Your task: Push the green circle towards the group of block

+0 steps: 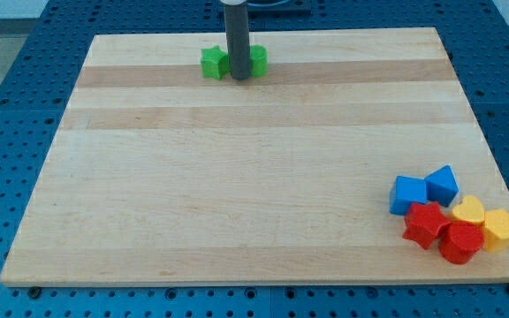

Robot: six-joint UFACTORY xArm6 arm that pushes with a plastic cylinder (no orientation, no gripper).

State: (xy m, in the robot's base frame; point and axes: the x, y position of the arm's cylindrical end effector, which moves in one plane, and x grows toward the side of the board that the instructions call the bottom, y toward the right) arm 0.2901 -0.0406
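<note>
A pale wooden bench [254, 177] fills most of the view, sitting on a blue perforated surface [7, 106] that shows around its edges. The board is wider at the view's bottom than at the top.

At about twelve o'clock on the bench, near its far edge, a straight dark grey rod comes down from above. My tip [239, 78] rests on the wood between two green blocks. The rod carries no jaws, so there is nothing to be released or clenched.

Just to the nine o'clock side of my tip sits a green block with a jagged, star-like outline [212, 63]. Just to the three o'clock side sits the green circle [258, 60], partly hidden behind the rod. Both green blocks appear to touch the rod or lie right beside it; the exact contact cannot be made out.

Well apart from these, at about four o'clock on the bench, near the corner, lies a tight cluster of six blocks. Two blue blocks are at the cluster's upper side: a blue cube-like block [407, 194] and, at its three o'clock, a blue angular block [442, 185], the two touching. Below them is a red star-shaped block [424, 223], with a red rounded block [460, 242] at its four o'clock. A yellow heart-like block [469, 210] sits above the red rounded block, and a yellow block [502, 229] lies at the cluster's three o'clock edge.
</note>
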